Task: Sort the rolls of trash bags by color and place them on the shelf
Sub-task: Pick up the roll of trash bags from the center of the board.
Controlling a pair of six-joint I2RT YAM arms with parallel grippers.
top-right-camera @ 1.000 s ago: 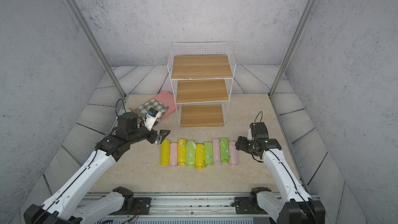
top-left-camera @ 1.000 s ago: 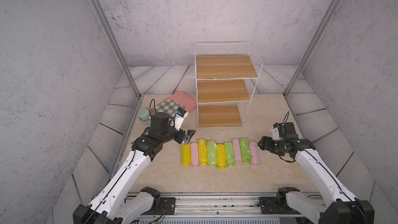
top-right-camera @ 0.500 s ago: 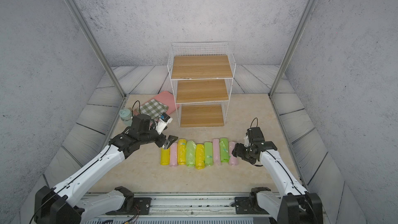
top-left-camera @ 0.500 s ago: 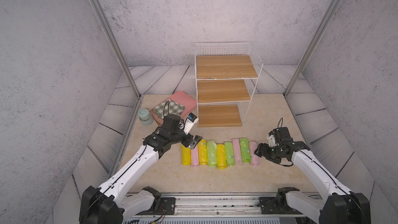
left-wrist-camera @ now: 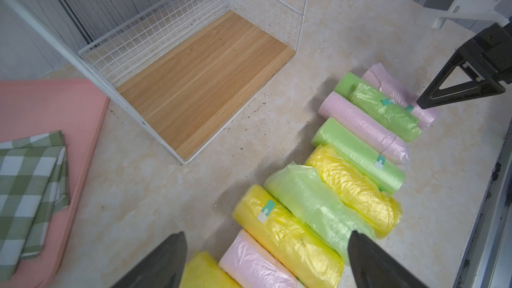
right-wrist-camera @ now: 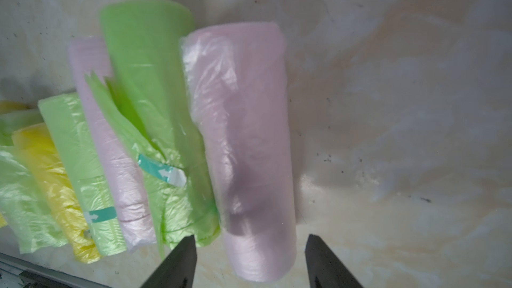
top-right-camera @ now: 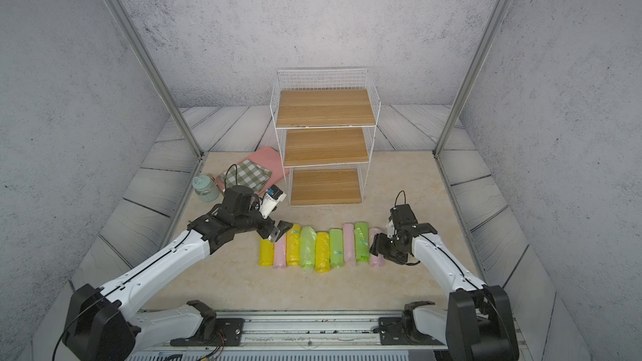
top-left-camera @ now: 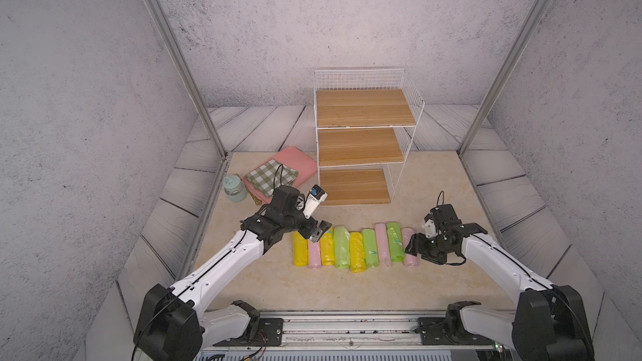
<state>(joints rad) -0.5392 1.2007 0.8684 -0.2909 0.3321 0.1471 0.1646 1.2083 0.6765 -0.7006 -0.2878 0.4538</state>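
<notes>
Partly open, the right tool (right-wrist-camera: 249, 245) straddles the near end of the end pink roll (right-wrist-camera: 243, 134), with one dark finger on each side. A sliver of bench (right-wrist-camera: 401, 106) shows between each finger and the plastic, so it seems to grip nothing. The wrist picture is blurred, though, and I cannot rule out a light touch. In both top views it sits right of centre in the lower half of the frame, at the right end of the row.

The left tool (top-left-camera: 320, 231) is spread wide and holds nothing. It hangs over the far ends of the rolls at the left end of the row. Its wrist view shows a yellow roll (left-wrist-camera: 285, 236) and a pink roll (left-wrist-camera: 249, 264) between its fingers.

The rolls of trash bags (top-left-camera: 357, 251) lie side by side in one row across the lower middle of the frame, all nine on the bench. From left to right they run yellow, pink, yellow, green, yellow, green, pink, green, pink. The shelf (top-left-camera: 361, 112) stands upright behind them in the centre of the frame, apart from the row, with its three wooden boards stepped one above another.

Left of the shelf's foot lies a pink tray (top-left-camera: 300, 163) with a folded green-checked cloth (top-left-camera: 271, 177) on it. A small pale teal jar (top-left-camera: 232, 191) stands just beside the tray.
</notes>
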